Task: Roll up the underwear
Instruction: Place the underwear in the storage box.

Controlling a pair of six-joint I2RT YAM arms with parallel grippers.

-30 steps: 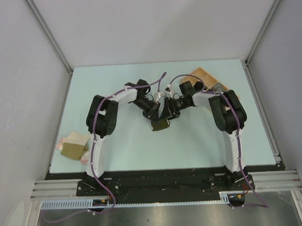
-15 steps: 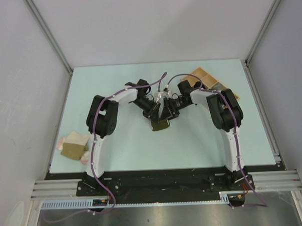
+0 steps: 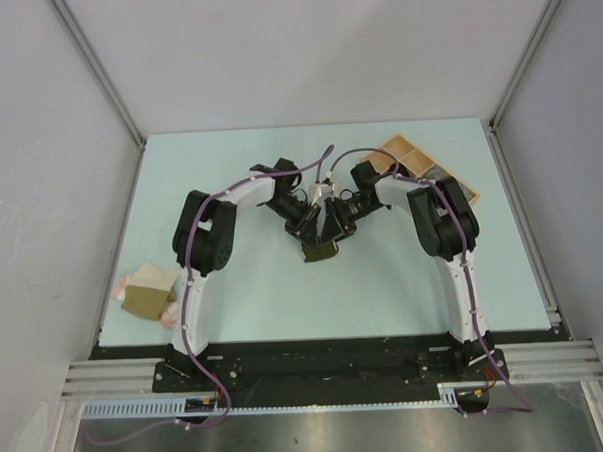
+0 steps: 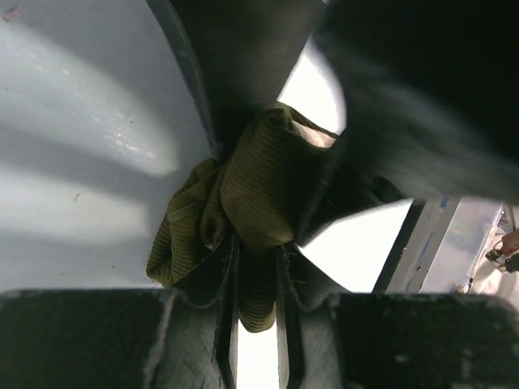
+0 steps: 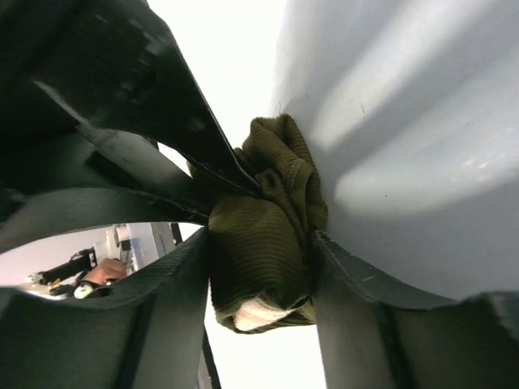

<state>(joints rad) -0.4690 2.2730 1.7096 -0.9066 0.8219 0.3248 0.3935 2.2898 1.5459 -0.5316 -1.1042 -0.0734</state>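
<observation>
Olive underwear (image 3: pixel 320 250) lying bunched at worktop (image 3: pixel 265 298) centre, its long axis running roughly 9-to-3 o'clock, left hand (image 3: pixel 310 238) pinching it, nearly closed, from 11 o'clock, right hand (image 3: pixel 332 235) clamping its sides, half-open, from 1 o'clock

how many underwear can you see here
3 clearly: olive one at the middle of the table; second olive one and beige one piled at its near left edge. Pink scraps there may be more.
</observation>
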